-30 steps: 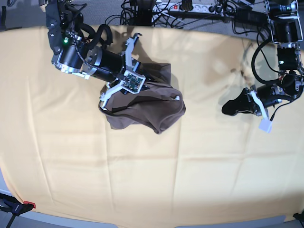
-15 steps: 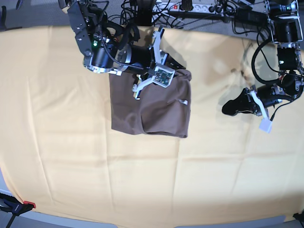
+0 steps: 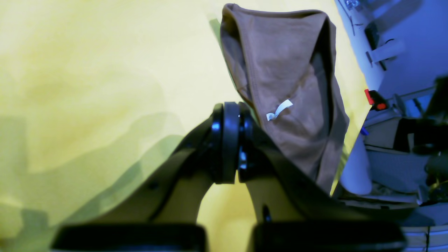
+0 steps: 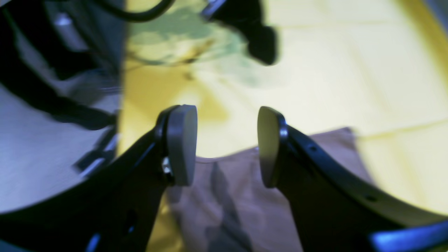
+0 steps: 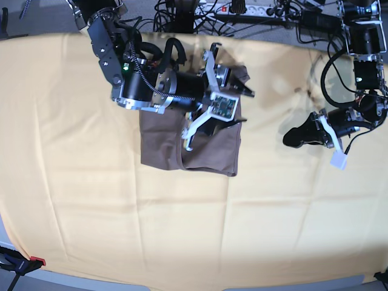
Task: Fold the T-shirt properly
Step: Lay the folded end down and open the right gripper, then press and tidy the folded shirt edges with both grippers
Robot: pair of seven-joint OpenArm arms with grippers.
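the t-shirt [image 5: 206, 148] looks soft and limp; we'd pinch its hem. our right gripper [image 4: 224, 145] gapes empty, left gripper [image 3: 229, 140] closed.

Robotics lab, 2 arms over yellow cloth [image 5: 91, 212], power strips [image 5: 242, 8], tangled cables [image 5: 182, 12]

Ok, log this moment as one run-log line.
T-shirt: folded, flat on yellow cloth | right gripper: open above T-shirt's edge, nothing held | left gripper: shut, empty, apart from T-shirt
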